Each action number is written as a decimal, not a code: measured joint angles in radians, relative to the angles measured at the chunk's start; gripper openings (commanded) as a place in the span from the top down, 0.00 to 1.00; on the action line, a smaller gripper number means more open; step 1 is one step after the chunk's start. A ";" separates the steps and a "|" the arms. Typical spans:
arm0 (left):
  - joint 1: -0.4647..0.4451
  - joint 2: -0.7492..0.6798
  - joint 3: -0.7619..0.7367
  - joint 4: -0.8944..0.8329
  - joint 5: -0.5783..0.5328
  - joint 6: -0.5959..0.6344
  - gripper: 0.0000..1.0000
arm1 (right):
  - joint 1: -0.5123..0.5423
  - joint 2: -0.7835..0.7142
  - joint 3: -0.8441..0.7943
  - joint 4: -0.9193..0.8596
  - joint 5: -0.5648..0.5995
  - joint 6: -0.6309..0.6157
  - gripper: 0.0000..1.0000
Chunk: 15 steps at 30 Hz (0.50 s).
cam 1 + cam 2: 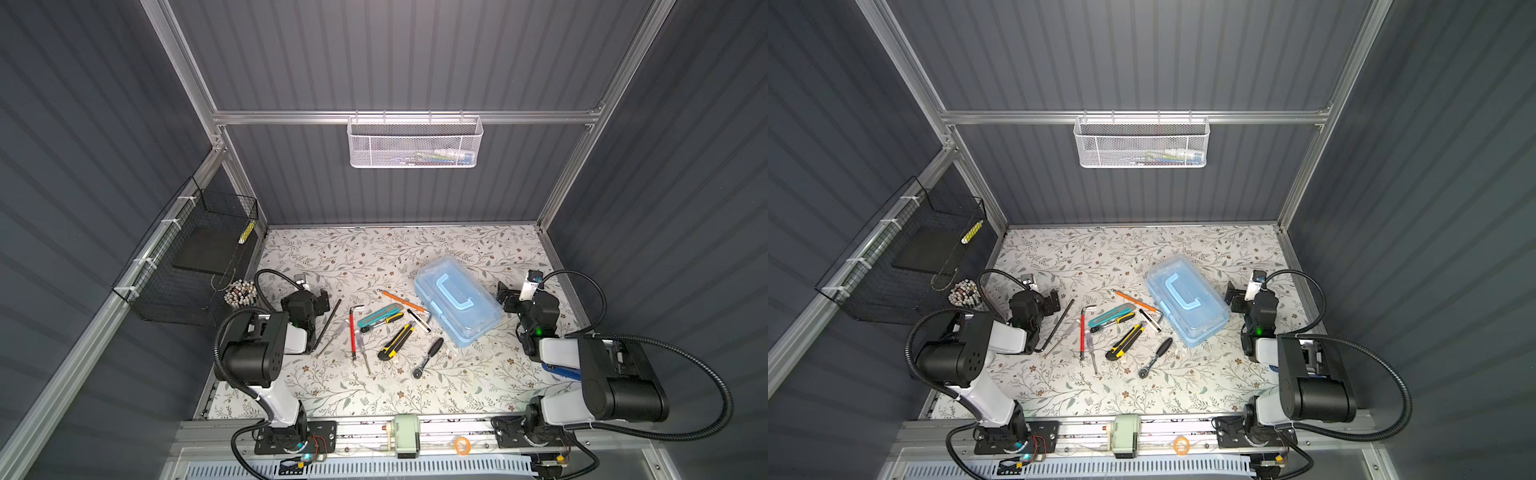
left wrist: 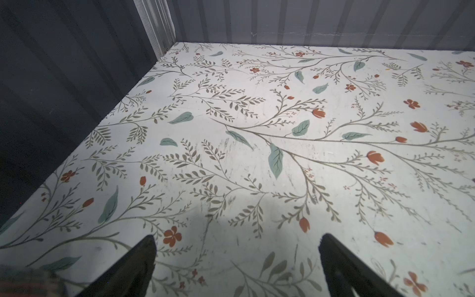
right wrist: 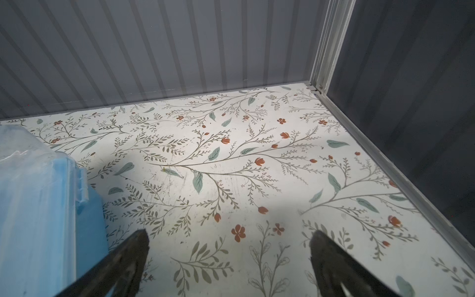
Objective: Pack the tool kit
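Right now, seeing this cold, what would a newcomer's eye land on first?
The pale blue box, lid shut, lies askew right of the middle of the flowered table. Next comes the loose scatter just left of it: a yellow-black knife, a ratchet, a red screwdriver. The left claw and right claw stand open and empty at either side.
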 measured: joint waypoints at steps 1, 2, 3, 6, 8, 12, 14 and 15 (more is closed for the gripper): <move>0.000 0.000 0.000 0.000 0.000 0.000 0.00 | 0.000 0.000 0.000 0.000 0.000 0.000 0.01; 0.000 0.000 0.000 0.000 0.000 0.000 0.00 | 0.000 0.000 0.000 0.000 0.000 -0.001 0.01; 0.000 0.000 0.000 0.000 0.000 0.000 0.00 | 0.000 0.000 0.000 0.000 0.000 -0.003 0.01; 0.000 0.000 0.000 0.000 0.000 0.000 0.00 | 0.000 0.000 0.000 0.000 -0.001 -0.003 0.01; 0.000 0.000 0.000 0.000 0.000 0.000 0.00 | 0.000 0.000 0.002 0.000 -0.003 -0.003 0.01; 0.000 0.000 0.000 0.000 0.000 0.000 0.00 | -0.009 0.000 0.003 0.000 -0.022 -0.003 0.01; 0.000 0.000 0.000 0.000 0.000 0.000 0.00 | -0.014 0.000 0.003 0.000 -0.032 -0.003 0.01; 0.000 0.000 0.000 0.000 0.000 0.000 0.00 | -0.016 0.000 0.003 0.000 -0.035 -0.003 0.01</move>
